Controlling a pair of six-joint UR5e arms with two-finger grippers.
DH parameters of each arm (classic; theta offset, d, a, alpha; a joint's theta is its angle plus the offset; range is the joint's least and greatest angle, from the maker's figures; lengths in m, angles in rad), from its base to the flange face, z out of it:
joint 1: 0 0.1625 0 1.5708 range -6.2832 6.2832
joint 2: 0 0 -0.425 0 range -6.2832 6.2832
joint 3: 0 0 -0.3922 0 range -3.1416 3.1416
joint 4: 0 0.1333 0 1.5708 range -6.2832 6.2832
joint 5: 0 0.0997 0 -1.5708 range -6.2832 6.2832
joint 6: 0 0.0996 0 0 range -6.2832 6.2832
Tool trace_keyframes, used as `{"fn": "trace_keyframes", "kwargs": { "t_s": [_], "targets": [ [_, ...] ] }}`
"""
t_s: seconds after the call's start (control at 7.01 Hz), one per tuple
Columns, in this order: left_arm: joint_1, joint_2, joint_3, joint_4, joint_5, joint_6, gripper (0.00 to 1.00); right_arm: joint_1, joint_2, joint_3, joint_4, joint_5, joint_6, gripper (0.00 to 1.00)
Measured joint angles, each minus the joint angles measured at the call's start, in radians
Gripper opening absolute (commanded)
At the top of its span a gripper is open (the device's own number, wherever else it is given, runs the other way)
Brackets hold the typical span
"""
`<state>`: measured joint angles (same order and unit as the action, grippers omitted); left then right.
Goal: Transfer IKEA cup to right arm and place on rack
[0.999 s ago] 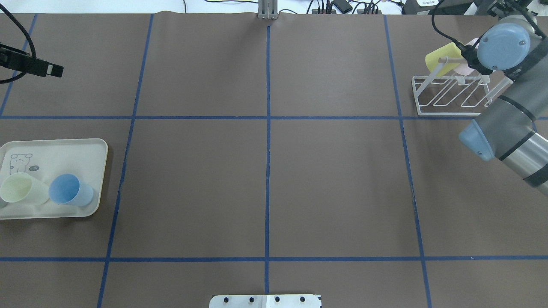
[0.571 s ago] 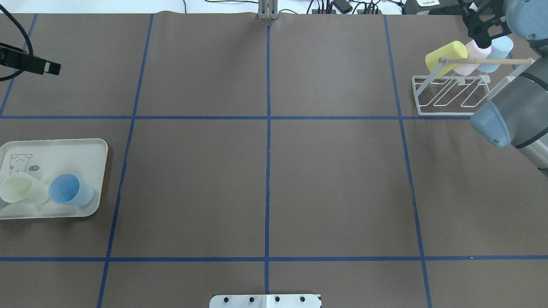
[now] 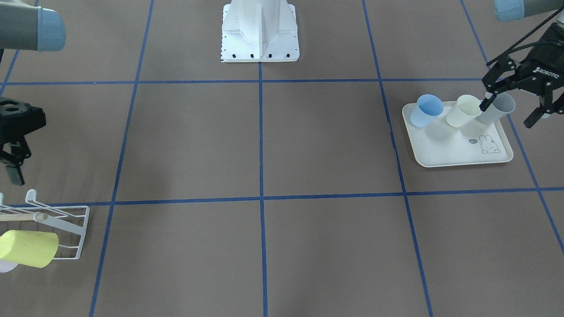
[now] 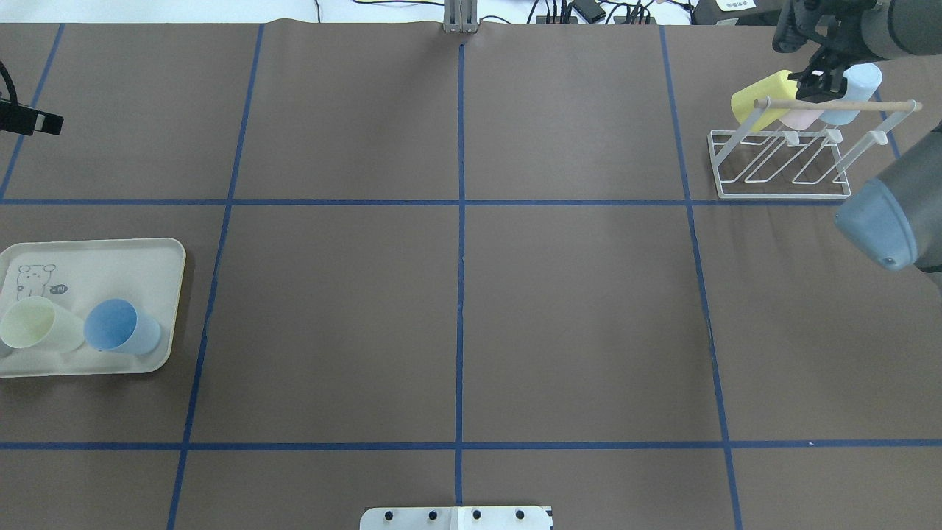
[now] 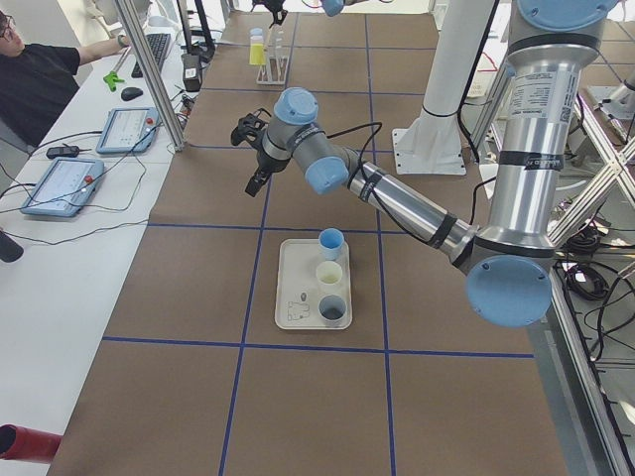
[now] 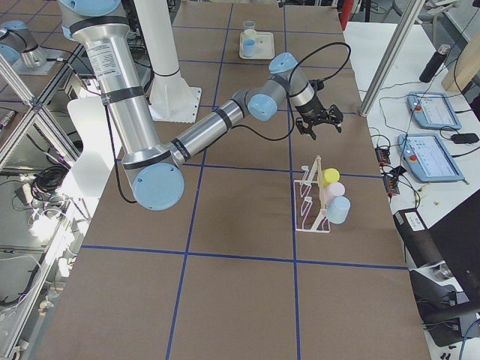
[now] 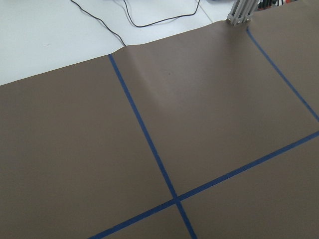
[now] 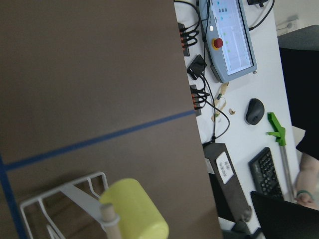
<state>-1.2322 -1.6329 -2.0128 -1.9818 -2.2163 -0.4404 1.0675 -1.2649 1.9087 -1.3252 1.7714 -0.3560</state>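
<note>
Three cups stand mouth-up in a row in the tray (image 4: 110,272) at the lower left of the overhead view: a blue cup (image 4: 121,327), a cream cup (image 4: 37,324), and a grey cup (image 3: 497,109) that is all but cut off there and shows whole in the front view. My left hand (image 3: 505,116) hangs in the air past that tray, at the upper left edge of the overhead view and the upper right of the front view. Its fingers are spread wide and it holds nothing. In the front view one finger crosses the grey cup, yet the left side view shows the hand well above the desk (image 4: 574,316) and apart from the tray.

Farther off, in the upper right of the overhead view, the rack (image 4: 780,196) stands on the desk. Three more cups lie on their sides on it, behind the rod (image 4: 868,106): a yellow cup (image 4: 758,96), a pink cup (image 4: 798,118) in the middle and a pale blue cup (image 4: 861,81) at the right end. My right hand (image 6: 319,129) hangs over them, clear of the cups in the right side view, fingers wide apart and empty. Past the desk's far edge, my right wrist view shows a pendant (image 8: 232,42) and a mouse (image 8: 255,110) on a white bench (image 8: 239,144).
</note>
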Motion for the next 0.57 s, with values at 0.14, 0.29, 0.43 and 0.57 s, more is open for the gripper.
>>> {"fn": "trace_keyframes", "kwargs": {
  "t_s": [0.14,0.29,0.43,0.57],
  "targets": [
    [0.001,0.028,0.0,-0.004,0.022,0.004,1.0,-0.018,0.0,0.044,0.004,0.107,0.226,0.99],
    [0.003,0.058,0.001,-0.009,0.043,0.006,1.0,-0.057,0.006,0.087,0.006,0.166,0.409,0.99],
    [0.005,0.097,0.004,-0.017,0.053,0.01,1.0,-0.108,0.016,0.117,0.006,0.191,0.546,0.99],
    [0.007,0.152,0.007,-0.049,0.057,0.015,1.0,-0.147,0.029,0.13,0.006,0.199,0.621,0.99]
  ]
}}
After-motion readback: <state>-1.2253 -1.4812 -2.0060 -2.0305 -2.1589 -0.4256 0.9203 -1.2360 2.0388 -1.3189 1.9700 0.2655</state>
